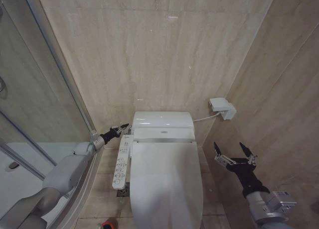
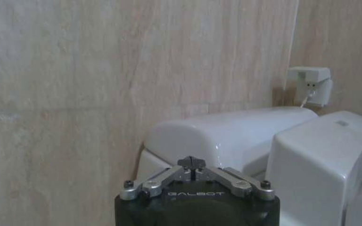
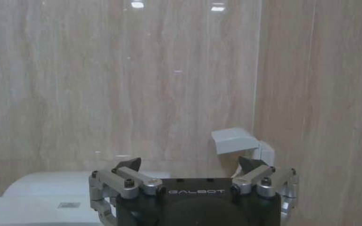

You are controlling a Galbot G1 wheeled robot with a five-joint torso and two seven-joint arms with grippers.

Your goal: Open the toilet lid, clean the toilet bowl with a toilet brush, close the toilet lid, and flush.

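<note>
- Toilet lid (image 1: 167, 181): glossy white elongated oval, lying flat and shut over the toilet bowl. Its long axis runs from the tank at the back wall toward the robot, rounded front end nearest the camera. The bowl under it is hidden.
- Tank (image 1: 162, 120): white, set against the beige tiled back wall, directly behind the lid's hinge edge.
- Button panel (image 1: 121, 164): narrow white strip along the lid's left edge, running parallel to it.
- Left gripper (image 1: 124, 126): fingers pinched together, empty, tip at the tank's left rear corner, just above the panel's back end. The left wrist view shows its closed tip (image 2: 192, 164) aimed at the tank's side.
- Right gripper (image 1: 235, 152): fingers spread wide, holding nothing, hanging off the lid's right edge, clear of it, near the side wall.
- Wall box (image 1: 222, 108): small white unit with a cord, at the corner of the walls, right of the tank.
- Red round object (image 1: 108, 224): on the floor at the toilet's left front, partly cut off; the brush itself cannot be made out.
- Progress, judged: with the lid down and the left gripper at the tank, the moment fits either the very start or the closing flush; which one cannot be told.
</note>
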